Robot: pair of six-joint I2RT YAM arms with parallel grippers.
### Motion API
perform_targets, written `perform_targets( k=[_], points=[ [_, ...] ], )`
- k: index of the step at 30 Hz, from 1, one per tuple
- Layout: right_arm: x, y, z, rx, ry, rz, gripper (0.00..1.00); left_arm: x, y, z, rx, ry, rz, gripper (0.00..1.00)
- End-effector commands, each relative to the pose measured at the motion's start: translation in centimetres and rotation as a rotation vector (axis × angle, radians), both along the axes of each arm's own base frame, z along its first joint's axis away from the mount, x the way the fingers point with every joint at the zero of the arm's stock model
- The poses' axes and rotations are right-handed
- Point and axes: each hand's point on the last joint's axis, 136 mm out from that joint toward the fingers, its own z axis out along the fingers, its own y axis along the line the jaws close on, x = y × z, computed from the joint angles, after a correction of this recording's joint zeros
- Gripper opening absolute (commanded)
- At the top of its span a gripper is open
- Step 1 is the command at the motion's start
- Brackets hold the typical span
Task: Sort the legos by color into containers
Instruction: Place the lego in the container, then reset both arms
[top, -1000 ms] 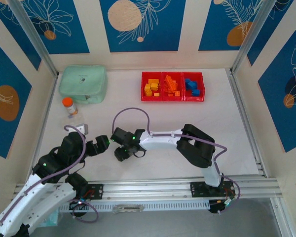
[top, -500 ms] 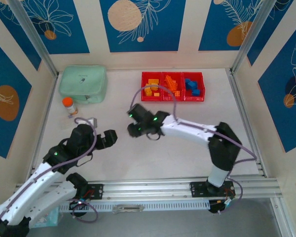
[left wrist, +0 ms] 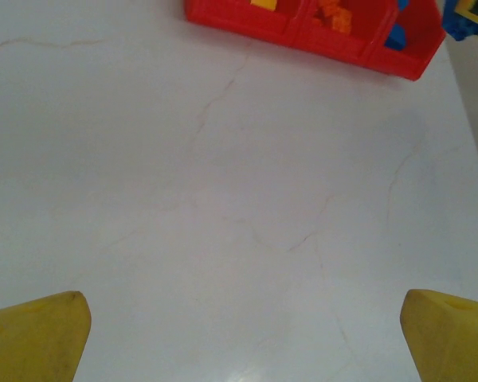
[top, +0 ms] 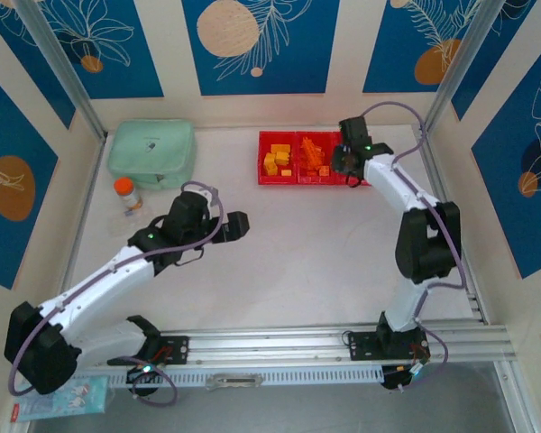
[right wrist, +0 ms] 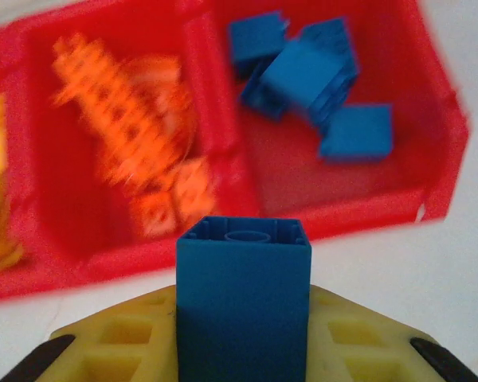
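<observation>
In front of the left claw [left wrist: 243, 334], the white table [left wrist: 223, 199] is bare all the way to the red bins [left wrist: 319, 40] far ahead. The right claw [top: 350, 161] holds a blue brick [right wrist: 243, 302], and a low wall [right wrist: 366, 211] of the bin stands just ahead. Past it the red floor is bare, then blue bricks [right wrist: 311, 72] pile up. Orange bricks [right wrist: 119, 119] crowd the bin to the left.

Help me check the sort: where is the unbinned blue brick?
Right wrist view: the blue brick is clamped in the right gripper, by the near wall of the rightmost bin, which holds the other blue legos.
</observation>
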Motion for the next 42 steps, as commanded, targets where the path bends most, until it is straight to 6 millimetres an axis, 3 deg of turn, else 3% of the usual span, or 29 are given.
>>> perform_targets(
  k=[1,5,8,11,14,17,22,25,28,30,32,35,36,38,40,42],
  points=[
    [2.8,-2.1,-0.8,-0.02,0.007,-0.026,0.28,1.8,-1.4,2.3,-0.056,-0.071,-0.034,0.99],
    [5.6,-3.2,-2.3,-0.033,0.038,-0.034,0.34,2.8,-1.5,1.9,-0.062,-0.072,-0.022,0.99],
    [6.6,-2.9,-2.6,-0.018,0.043,-0.023,0.52,3.6,-1.2,1.4,-0.062,-0.055,-0.005,0.99],
    [6.7,-2.6,-1.3,-0.021,0.017,-0.019,0.68,4.1,-0.9,1.1,-0.061,-0.052,0.009,0.99],
    [5.4,-2.9,0.1,-0.071,0.012,-0.024,0.83,4.8,0.3,1.1,-0.02,-0.077,0.029,0.99],
    [2.5,-3.8,1.2,-0.085,-0.009,-0.047,0.99,5.8,4.8,0.7,0.119,-0.101,0.155,0.99],
    [-2.9,-6.2,1.7,-0.181,-0.092,-0.07,0.99,7.0,14.7,0.5,0.362,-0.198,0.419,0.99],
    [-5.5,-7.4,0.6,-0.255,-0.147,-0.048,0.99,7.1,19.7,-0.5,0.541,-0.254,0.519,0.99],
    [-7.3,-8.1,-2.4,-0.23,-0.193,-0.005,0.99,7.2,23.0,-2.4,0.69,-0.297,0.562,0.99],
    [-7.8,-7.9,-4.4,-0.201,-0.241,0.038,0.99,7.7,23.1,-4.0,0.731,-0.352,0.519,0.99],
    [-8.0,-6.2,-5.7,-0.129,-0.321,0.14,0.99,8.2,22.4,-5.1,0.733,-0.434,0.475,0.99],
    [-7.7,-4.3,-4.9,-0.126,-0.438,0.252,0.99,8.5,21.8,-6.1,0.674,-0.547,0.479,0.99],
    [-7.5,-4.4,-4.7,-0.119,-0.464,0.25,0.99,8.7,21.5,-5.9,0.671,-0.584,0.468,0.99],
    [-8.0,-5.1,-6.2,-0.044,-0.467,0.244,0.99,9.4,20.4,-5.9,0.666,-0.631,0.389,0.99],
    [-8.7,-4.8,-6.2,-0.013,-0.524,0.276,0.99,10.3,21.1,-6.9,0.632,-0.596,0.418,0.99],
    [-8.5,-4.6,-6.0,-0.018,-0.56,0.279,0.99,10.8,19.9,-8.3,0.593,-0.617,0.342,0.99]
  ],
)
